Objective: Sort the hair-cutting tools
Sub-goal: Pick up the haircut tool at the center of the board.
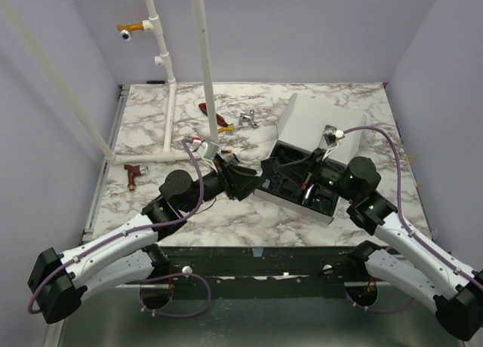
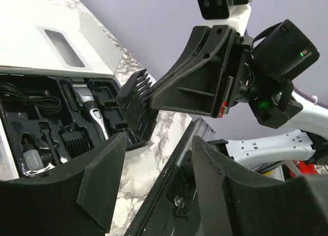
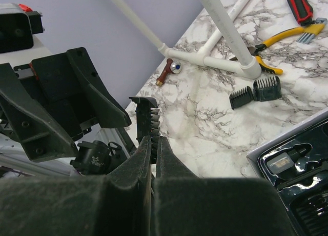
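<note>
right gripper (image 3: 152, 143) clamped on a comb guard (image 3: 149, 113), in air beside the open case (image 1: 309, 121); left gripper (image 2: 159, 143) jaws apart, empty, facing it; clipper (image 2: 95, 115) sits in case tray; two other guards (image 3: 267, 88) lie on table (image 3: 205, 118) by white pipe (image 3: 225, 36)

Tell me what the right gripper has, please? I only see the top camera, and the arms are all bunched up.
Observer: The right gripper is pinching a black comb guard.
Operator: Is the left one grabbing it too?
Observer: No. The left gripper is open, with the guard just past its fingertips, not between them.
Operator: Any more guards lying around?
Observer: Two more guards lie side by side on the table, by the white pipe.
</note>
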Robot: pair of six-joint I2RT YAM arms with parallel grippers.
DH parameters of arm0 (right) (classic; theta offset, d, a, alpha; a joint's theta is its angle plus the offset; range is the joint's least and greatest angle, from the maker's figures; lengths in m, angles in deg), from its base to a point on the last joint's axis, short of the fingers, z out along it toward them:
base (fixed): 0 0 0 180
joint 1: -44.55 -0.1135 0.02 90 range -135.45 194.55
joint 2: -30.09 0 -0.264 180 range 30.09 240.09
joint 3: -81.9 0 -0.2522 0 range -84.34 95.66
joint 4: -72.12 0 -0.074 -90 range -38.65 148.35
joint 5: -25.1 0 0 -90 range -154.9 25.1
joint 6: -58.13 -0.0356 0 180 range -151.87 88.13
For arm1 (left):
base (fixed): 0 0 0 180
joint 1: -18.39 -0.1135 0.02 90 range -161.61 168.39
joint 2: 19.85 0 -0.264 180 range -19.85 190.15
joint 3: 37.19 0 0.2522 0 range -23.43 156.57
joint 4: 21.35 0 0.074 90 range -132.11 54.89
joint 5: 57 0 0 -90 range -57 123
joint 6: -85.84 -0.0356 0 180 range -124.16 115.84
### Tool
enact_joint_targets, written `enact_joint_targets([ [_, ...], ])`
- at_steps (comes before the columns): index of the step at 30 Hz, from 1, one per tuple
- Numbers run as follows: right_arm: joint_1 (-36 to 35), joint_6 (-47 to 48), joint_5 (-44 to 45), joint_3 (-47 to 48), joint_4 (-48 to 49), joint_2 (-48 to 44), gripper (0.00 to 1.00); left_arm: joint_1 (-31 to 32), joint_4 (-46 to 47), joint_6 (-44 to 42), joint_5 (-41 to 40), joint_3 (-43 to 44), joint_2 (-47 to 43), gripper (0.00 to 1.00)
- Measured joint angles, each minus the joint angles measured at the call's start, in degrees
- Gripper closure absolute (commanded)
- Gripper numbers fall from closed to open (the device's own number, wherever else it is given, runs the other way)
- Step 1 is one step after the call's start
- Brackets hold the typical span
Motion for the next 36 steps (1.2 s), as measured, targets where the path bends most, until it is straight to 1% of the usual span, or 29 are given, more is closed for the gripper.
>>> enact_joint_targets([
  [10,0.0,-1.4,-1.9,-0.4,3.1,0.2,0.99,-0.2,0.9,0.3,1.9,0.5,4.6,0.48],
  [12,0.0,-1.7,-2.3,-0.6,3.5,0.2,0.99,-0.3,0.9,0.3,1.9,0.5,4.7,0.50],
  [20,0.0,-2.6,-4.2,-2.1,5.0,-0.2,0.99,-1.4,1.5,0.4,2.2,0.8,4.8,0.66],
  [30,0.0,-2.6,-5.5,-3.4,6.7,-0.4,0.99,-2.2,3.3,0.5,4.7,2.4,7.0,0.75],
  [34,0.0,-2.6,-6.0,-3.6,7.1,-0.5,0.99,-2.3,3.8,0.8,5.8,2.4,7.8,0.82],
  [36,0.0,-2.6,-6.1,-3.9,7.5,-0.8,0.99,-2.3,3.9,0.9,6.1,2.4,7.9,0.87],
])
